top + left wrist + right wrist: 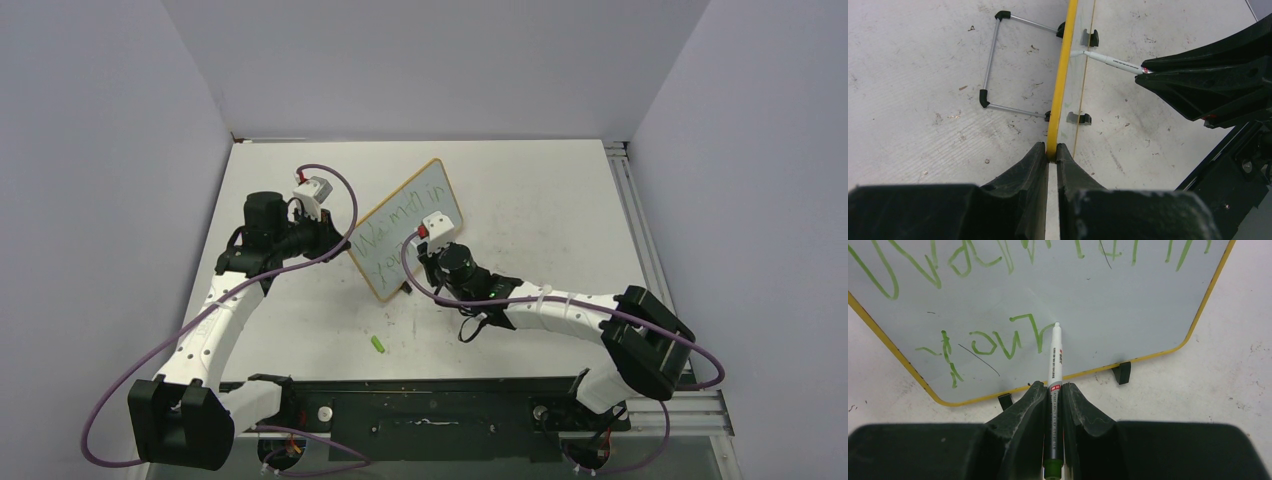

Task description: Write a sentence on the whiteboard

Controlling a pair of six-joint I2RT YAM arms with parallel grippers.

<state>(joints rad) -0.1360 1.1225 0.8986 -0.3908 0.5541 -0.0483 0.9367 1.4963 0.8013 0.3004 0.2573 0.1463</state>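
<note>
The whiteboard (432, 196) stands tilted on the table, with a yellow frame and a white face. Green handwriting, the sentence (1021, 317), runs across it in two lines. My left gripper (1052, 152) is shut on the board's yellow edge (1063, 75) from the left side. My right gripper (1052, 387) is shut on a white marker (1054, 357) with a green rear end. The marker's tip touches the board's face (1128, 305) at the end of the lower line. In the top view the right gripper (425, 258) sits right in front of the board.
A small green cap (378, 344) lies on the table in front of the board. The board's wire stand (990, 65) props it from behind, and black feet (1122, 372) rest on the table. Grey walls close in the table on three sides.
</note>
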